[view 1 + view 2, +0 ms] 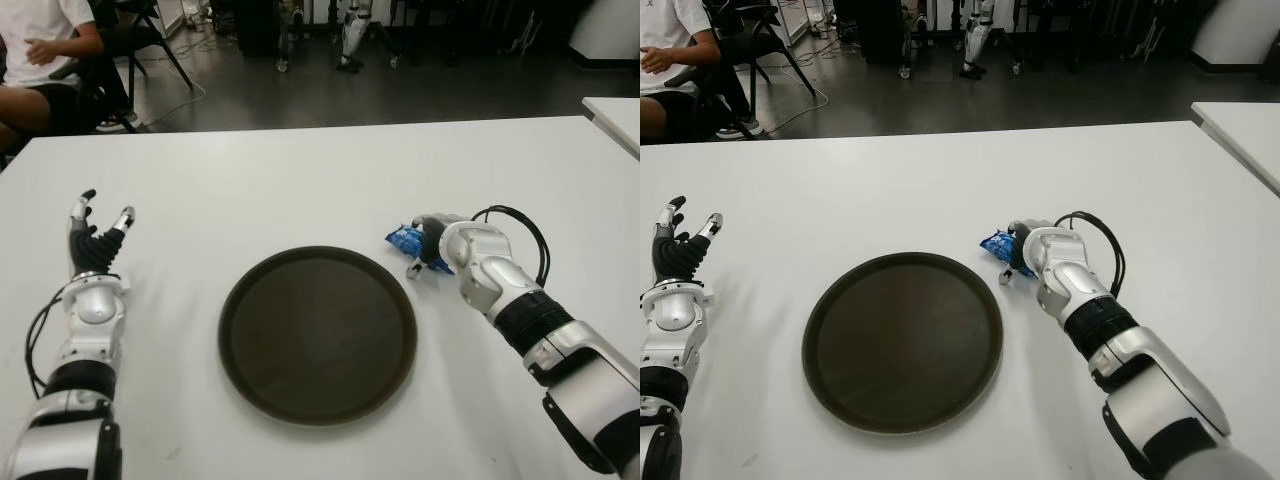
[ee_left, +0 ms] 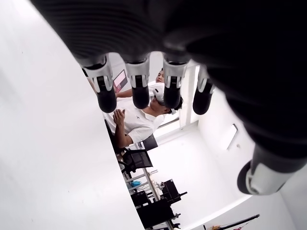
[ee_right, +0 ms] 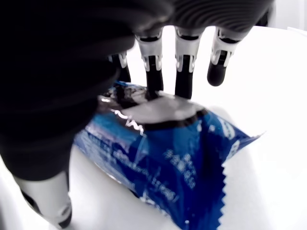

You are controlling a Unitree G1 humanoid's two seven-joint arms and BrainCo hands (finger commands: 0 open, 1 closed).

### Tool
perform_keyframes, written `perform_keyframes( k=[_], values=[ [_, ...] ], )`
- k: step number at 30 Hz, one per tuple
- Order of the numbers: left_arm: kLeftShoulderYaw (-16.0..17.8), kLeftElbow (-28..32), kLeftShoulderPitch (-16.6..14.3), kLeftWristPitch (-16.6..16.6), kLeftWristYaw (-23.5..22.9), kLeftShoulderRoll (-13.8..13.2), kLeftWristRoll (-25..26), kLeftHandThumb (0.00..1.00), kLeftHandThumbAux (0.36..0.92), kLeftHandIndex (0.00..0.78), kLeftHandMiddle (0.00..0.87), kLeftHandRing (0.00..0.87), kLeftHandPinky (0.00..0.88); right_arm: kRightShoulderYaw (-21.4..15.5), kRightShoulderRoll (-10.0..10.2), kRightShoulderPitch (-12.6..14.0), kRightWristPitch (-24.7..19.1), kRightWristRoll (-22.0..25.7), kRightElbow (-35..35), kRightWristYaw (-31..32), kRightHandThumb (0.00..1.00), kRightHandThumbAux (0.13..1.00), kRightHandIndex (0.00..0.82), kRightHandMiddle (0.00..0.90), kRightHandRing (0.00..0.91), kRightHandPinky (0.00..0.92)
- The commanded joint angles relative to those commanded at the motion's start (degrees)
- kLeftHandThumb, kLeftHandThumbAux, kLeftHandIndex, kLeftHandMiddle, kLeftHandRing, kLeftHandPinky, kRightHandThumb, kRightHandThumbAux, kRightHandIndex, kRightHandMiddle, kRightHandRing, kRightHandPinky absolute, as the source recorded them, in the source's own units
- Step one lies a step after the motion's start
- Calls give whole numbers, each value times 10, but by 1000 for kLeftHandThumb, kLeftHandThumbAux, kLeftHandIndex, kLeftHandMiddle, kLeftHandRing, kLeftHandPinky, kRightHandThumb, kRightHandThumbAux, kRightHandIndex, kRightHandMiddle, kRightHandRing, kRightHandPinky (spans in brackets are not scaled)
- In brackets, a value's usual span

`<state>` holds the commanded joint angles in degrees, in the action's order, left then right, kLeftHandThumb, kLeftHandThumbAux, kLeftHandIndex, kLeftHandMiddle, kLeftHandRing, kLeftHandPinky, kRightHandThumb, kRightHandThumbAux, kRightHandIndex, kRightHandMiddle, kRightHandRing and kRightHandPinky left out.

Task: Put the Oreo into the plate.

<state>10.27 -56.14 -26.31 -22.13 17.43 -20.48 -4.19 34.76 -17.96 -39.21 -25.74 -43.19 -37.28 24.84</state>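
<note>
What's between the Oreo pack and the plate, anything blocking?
Nothing visible. The right hand is on the blue Oreo pack, which lies on the table just to the right of the plate. Only bare table separates them, and the plate is empty.

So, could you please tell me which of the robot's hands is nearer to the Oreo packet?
The right. The right hand is over the Oreo packet, fingers touching it, right of the plate. The left hand shows far across the table, left of the plate.
</note>
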Motion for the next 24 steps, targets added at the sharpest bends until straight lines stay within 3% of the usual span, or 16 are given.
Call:
perform_keyframes(
  k=[13,24],
  values=[
    [-5,1,-2,0,7,-2,-6,0,590,0,0,0,0,-6,13,-10,-1,5,-33,-17,0,746,147,179,165,106],
    [-7,0,-2,5,4,-4,-11,0,563,0,0,0,0,-7,20,-11,2,-1,-51,-57,0,753,168,192,180,118]
  ],
)
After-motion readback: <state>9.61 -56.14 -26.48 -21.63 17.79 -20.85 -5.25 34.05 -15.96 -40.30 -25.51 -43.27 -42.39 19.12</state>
